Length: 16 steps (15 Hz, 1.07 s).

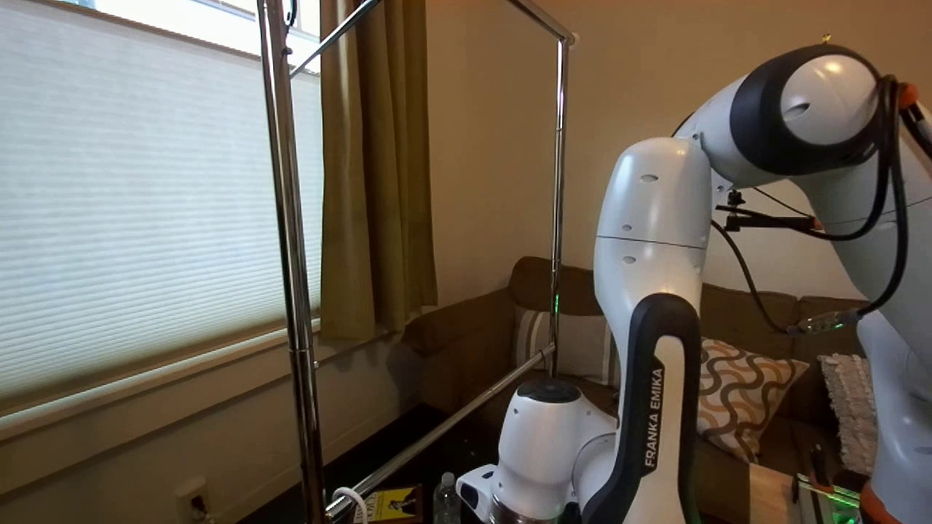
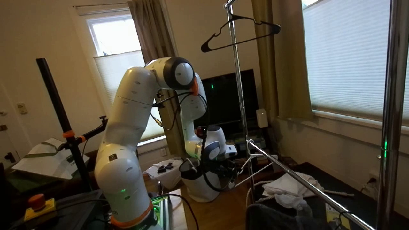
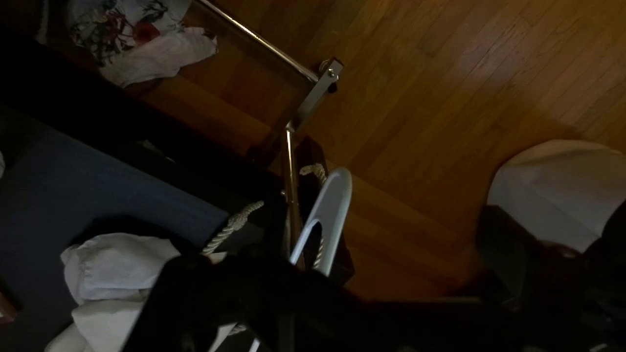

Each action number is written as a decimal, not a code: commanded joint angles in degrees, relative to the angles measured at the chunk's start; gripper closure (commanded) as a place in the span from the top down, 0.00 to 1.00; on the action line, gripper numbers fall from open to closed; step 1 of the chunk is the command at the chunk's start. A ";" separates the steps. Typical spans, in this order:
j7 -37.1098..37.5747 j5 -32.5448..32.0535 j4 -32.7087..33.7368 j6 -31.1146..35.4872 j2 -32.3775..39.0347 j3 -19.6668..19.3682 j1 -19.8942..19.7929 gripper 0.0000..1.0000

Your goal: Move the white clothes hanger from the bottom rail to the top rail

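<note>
The white clothes hanger (image 2: 255,156) hangs by its hook from the bottom rail (image 2: 303,182), near an upright pole. Its hook (image 1: 351,496) and the bottom rail (image 1: 451,418) also show in an exterior view. My gripper (image 2: 230,177) is low beside one end of the hanger, dark and hard to make out there. In the wrist view my gripper (image 3: 376,254) is open, with a wide gap between its dark fingers. The hanger's rounded end (image 3: 337,195) lies close to the left finger, which hides part of it. The top rail (image 1: 539,18) is partly in view at the rack's top.
A black hanger (image 2: 243,40) hangs high on the rack. Chrome uprights (image 1: 291,291) stand at both rack ends. A white bin (image 2: 199,188) stands beside the gripper. White cloth and rope (image 2: 292,188) lie on a dark surface. A bottle (image 1: 446,502) stands low under the rack.
</note>
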 commanded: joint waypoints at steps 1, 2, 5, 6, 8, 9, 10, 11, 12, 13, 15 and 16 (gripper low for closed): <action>1.49 -0.84 2.78 3.92 5.40 -0.49 -0.18 0.86; 1.84 -0.55 3.18 4.73 5.88 -1.49 0.79 0.76; 2.44 -0.08 4.75 6.26 7.60 -2.46 1.60 0.72; 2.56 -0.01 5.50 6.40 8.26 -2.77 1.90 0.73; 3.03 0.16 6.58 6.61 9.12 -3.19 2.39 0.70; 3.15 0.12 7.06 6.70 9.51 -3.13 2.35 0.67; 3.28 0.21 7.59 6.77 9.84 -3.43 2.79 0.51; 3.40 0.24 7.99 6.86 10.14 -3.52 2.97 0.41; 3.63 0.38 8.45 6.81 10.41 -3.86 3.41 0.34; 3.89 0.45 8.83 6.82 10.70 -4.03 3.67 0.23; 4.12 0.54 9.38 6.84 11.09 -4.38 4.11 0.10; 4.18 0.43 9.66 6.70 11.38 -4.05 3.71 0.01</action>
